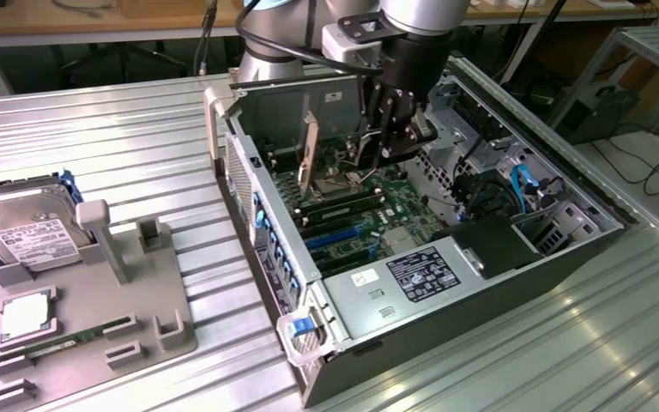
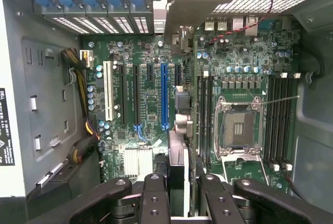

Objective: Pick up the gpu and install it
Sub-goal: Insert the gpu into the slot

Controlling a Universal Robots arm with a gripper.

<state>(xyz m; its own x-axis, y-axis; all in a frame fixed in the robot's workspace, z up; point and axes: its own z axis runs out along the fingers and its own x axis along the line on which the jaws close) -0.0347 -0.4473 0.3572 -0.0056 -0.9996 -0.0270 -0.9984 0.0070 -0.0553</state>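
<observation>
Gripper (image 2: 177,195) fingers clenched on the gpu (image 2: 177,151), card held edge-on above the motherboard (image 2: 151,104) inside the open computer case (image 1: 341,360), hard drive (image 1: 27,232) seen on a grey fixture (image 1: 135,300) on the metal surface (image 1: 135,129).

One gpu (image 2: 178,130), one hard drive (image 1: 21,225)
</observation>
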